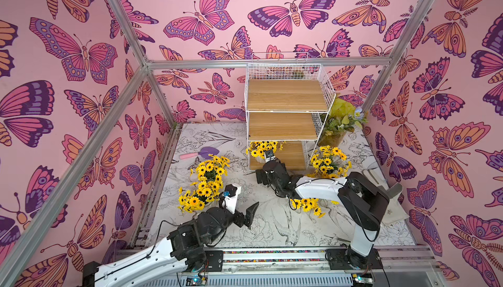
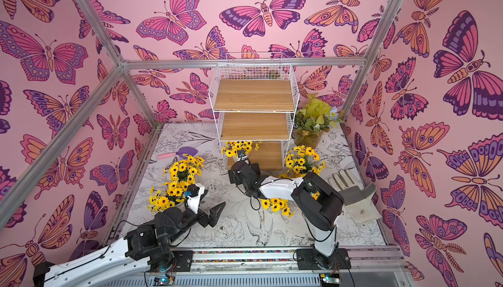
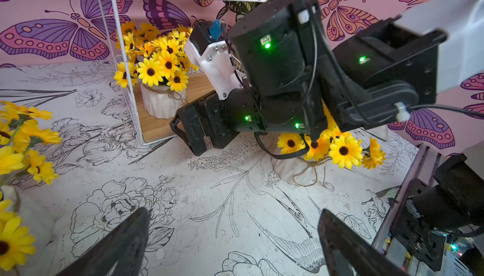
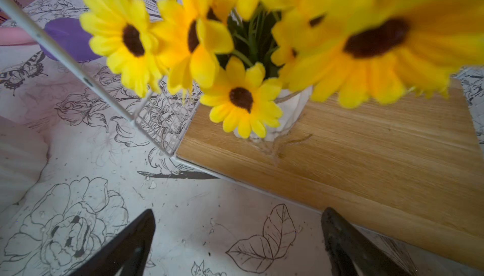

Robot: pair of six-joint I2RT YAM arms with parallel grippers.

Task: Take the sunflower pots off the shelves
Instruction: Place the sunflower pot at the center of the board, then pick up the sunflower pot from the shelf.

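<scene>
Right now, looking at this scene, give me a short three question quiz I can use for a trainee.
1. True or false: the left gripper and the right gripper are both open.
2. Which tier of the shelves holds the only sunflower pot on them? A top, B middle, C bottom.
3. Which gripper is nearer that pot?
Key: 1 true; 2 C; 3 right.

No text, label, brand, number or sign can be read anywhere.
</scene>
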